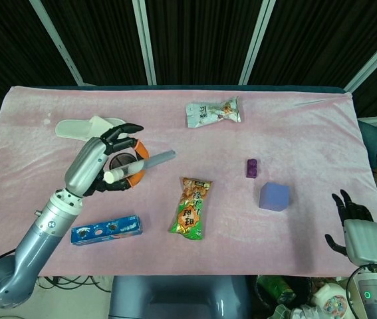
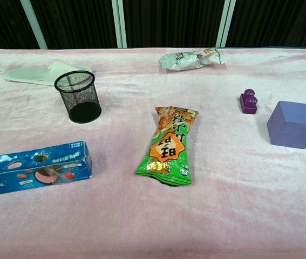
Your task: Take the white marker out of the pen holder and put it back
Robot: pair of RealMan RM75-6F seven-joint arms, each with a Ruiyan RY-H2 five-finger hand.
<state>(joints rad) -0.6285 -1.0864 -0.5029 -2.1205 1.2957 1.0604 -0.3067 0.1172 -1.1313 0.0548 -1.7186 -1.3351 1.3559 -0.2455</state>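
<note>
In the head view my left hand point(image 1: 106, 161) hangs over the black mesh pen holder point(image 1: 123, 164) and grips the white marker point(image 1: 141, 166). The marker lies nearly level, its grey cap end pointing right past the holder. The chest view shows the pen holder point(image 2: 79, 96) standing upright with nothing in it, and no hand or marker. My right hand point(image 1: 356, 224) hovers over the table's front right corner, fingers spread, holding nothing.
A white slipper point(image 1: 85, 126) lies behind the holder. A blue biscuit box point(image 1: 106, 229) sits in front of it. A green-orange snack bag point(image 1: 191, 207) lies mid-table, a silver snack bag point(image 1: 213, 111) at the back. A small purple block point(image 1: 252, 167) and a lilac cube point(image 1: 274, 196) stand right.
</note>
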